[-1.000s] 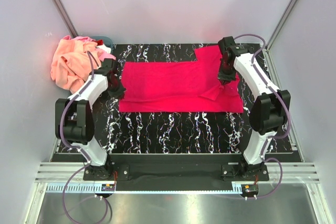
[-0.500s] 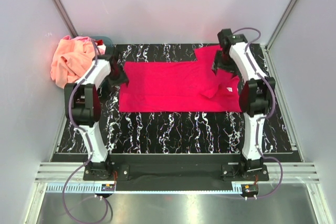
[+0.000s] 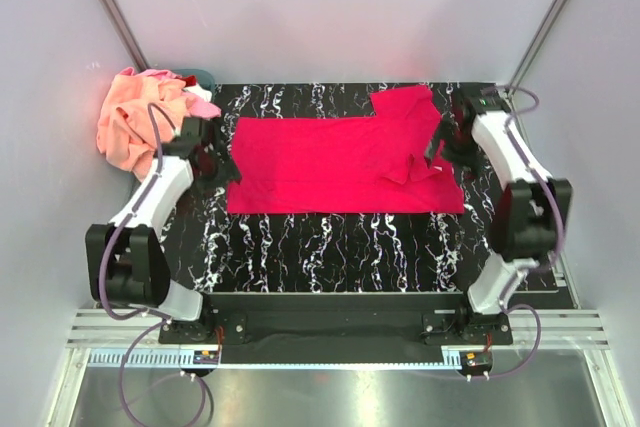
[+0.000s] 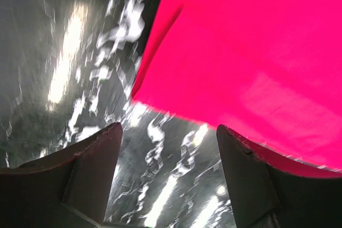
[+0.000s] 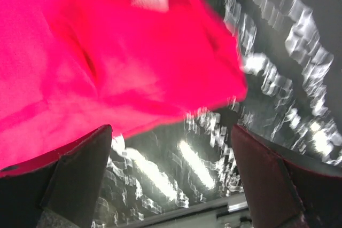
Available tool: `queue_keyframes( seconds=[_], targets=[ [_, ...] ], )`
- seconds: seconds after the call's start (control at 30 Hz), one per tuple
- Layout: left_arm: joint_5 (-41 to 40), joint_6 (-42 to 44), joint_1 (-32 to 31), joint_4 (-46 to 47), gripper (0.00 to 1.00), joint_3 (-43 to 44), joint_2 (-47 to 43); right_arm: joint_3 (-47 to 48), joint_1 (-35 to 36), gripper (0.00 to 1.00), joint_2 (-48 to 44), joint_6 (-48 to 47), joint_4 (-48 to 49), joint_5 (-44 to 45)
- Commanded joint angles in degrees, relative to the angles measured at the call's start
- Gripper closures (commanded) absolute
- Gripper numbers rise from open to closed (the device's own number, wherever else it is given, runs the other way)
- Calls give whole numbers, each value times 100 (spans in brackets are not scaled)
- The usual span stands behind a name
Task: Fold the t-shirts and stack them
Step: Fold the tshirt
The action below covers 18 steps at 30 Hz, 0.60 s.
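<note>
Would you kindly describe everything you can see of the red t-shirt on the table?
The red t-shirt is bright crimson soft cloth, lying flat on the black, white-veined table as a wide band spread left to right. One sleeve juts toward the far right corner, and a small rumpled flap sits near its right end. The open left gripper hovers at its left edge and the open right gripper at its right edge; neither grips it.
</note>
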Motion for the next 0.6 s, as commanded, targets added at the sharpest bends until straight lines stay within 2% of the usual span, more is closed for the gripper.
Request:
queue_keyframes(
  seconds=[0.0, 0.03, 0.07, 0.27, 0.5, 0.57],
  targets=[
    [385, -126, 4, 688, 23, -921, -166, -1606, -245, 0, -1058, 331, 1124, -781],
    [456, -152, 4, 959, 23, -1280, -210, -1940, -428, 1, -1183, 375, 1508, -1218],
    [561, -187, 4, 1101, 23, -1397, -202, -2457, -517, 1, -1297, 445, 1643, -1301],
    [694, -398, 4, 1717, 23, -1881, -70, -3462, -887, 5, -1553, 524, 2206, -1548],
    [466, -460, 4, 1981, 25, -2004, 0, -3675, -1133, 9, -1299, 621, 2601, -1504],
    [439, -469, 4, 2025, 25, -2039, 44, -3640, -1221, 13, -1211, 613, 2690, -1469]
  ],
)
